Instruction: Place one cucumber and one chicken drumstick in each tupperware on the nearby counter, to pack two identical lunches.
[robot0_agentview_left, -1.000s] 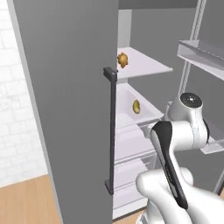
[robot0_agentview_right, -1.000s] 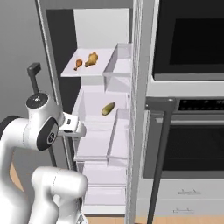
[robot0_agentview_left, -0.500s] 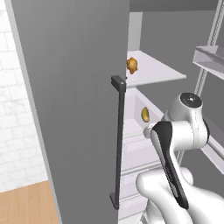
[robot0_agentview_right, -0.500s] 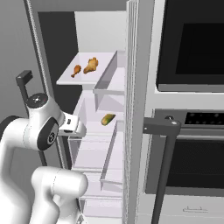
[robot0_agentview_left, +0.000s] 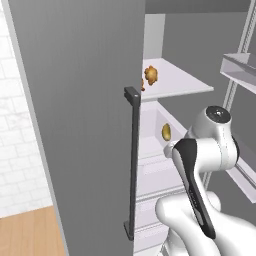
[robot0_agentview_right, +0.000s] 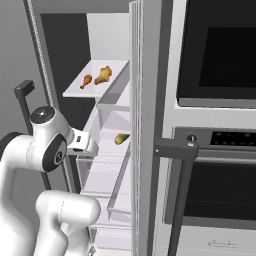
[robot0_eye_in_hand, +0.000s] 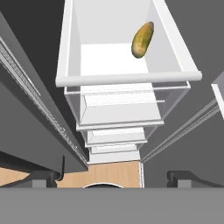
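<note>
Nothing looks packed yet: both chicken drumsticks (robot0_agentview_right: 98, 77) lie on the fridge shelf (robot0_agentview_right: 75, 92) and the cucumber (robot0_eye_in_hand: 142, 40) sits in its drawer (robot0_eye_in_hand: 127, 78). Your fingers (robot0_eye_in_hand: 180, 176) stand wide apart and empty, cucumber at one o'clock in the hand view.

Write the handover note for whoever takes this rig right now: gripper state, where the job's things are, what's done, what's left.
Gripper: open, holding nothing, looking down over the fridge's white bins.
Cucumber: lying in the top white bin, against its right side; also seen from the right base view.
Chicken drumsticks: two, side by side on the fridge shelf above that bin.
Fridge door: open.
Done: fridge opened; nothing picked yet.
Left: fetch cucumber and drumsticks and pack them into the tupperware on the counter; neither is in view from here, and I see a single cucumber.
</note>
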